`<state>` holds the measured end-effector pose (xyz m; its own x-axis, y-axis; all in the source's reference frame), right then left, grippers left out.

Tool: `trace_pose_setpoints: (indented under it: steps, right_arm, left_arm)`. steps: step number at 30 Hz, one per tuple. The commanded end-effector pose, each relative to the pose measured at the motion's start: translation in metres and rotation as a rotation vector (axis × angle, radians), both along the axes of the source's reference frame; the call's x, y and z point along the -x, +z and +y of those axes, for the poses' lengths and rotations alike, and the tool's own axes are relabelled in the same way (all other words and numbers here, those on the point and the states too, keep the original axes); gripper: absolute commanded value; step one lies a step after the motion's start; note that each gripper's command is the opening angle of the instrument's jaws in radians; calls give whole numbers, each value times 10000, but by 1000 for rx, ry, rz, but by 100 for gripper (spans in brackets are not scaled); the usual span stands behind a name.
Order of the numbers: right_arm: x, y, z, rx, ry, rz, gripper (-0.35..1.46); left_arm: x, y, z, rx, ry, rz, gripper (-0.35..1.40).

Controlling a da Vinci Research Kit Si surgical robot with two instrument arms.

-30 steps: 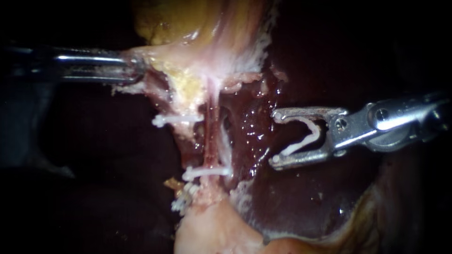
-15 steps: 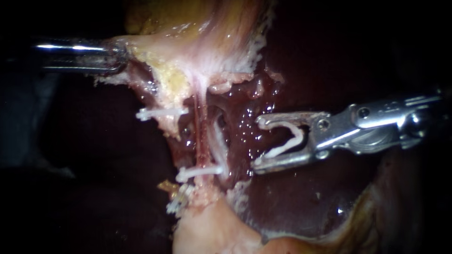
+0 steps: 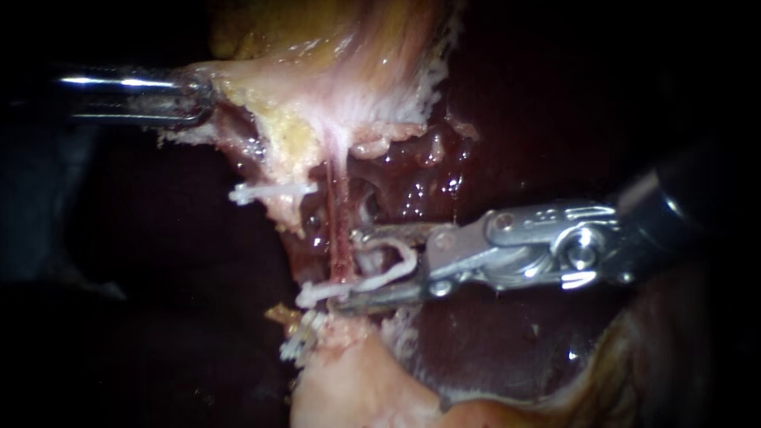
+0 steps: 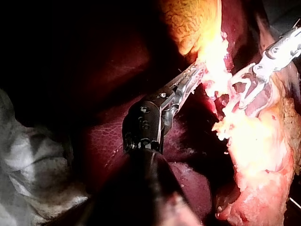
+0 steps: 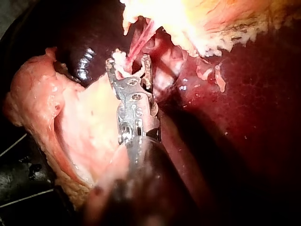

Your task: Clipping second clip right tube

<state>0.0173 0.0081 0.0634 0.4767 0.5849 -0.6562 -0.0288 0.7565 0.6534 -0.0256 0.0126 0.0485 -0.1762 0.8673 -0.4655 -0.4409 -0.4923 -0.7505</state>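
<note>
The right instrument (image 3: 344, 269) has slid in across the liver (image 3: 491, 341). Its wide-apart jaws hold an open clip (image 3: 396, 265) astride the right tube (image 3: 365, 214), just above the lower clip (image 3: 333, 291). The left instrument (image 3: 200, 99) stays clamped on the gallbladder (image 3: 372, 71).

Bright centre, black edges; glare bleaches the pale tissue (image 4: 249, 136) in both wrist views.

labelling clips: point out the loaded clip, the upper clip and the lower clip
loaded clip (image 3: 408, 257), endoscope view, its bend
upper clip (image 3: 273, 190), endoscope view, its middle
lower clip (image 3: 313, 294), endoscope view, its left end
</note>
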Motion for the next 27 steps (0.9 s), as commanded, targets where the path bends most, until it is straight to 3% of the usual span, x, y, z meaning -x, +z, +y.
trace_pose_setpoints:
  steps: [1, 10, 19, 27]
  right_arm:
    - [-2, 1, 0, -13, 7, 12, 50]
    - [-14, 1, 1, -68, 14, 78, 49]
    - [-22, -13, -6, -140, 22, 192, 49]
    - [-30, -42, -24, -177, -40, 289, 47]
  left_arm:
    - [0, 1, 0, 0, 0, 0, -35]
    - [0, 1, -1, 1, 0, 0, -35]
    - [0, 2, -2, 2, 0, 0, -35]
    - [0, 3, -2, 2, 1, 0, -35]
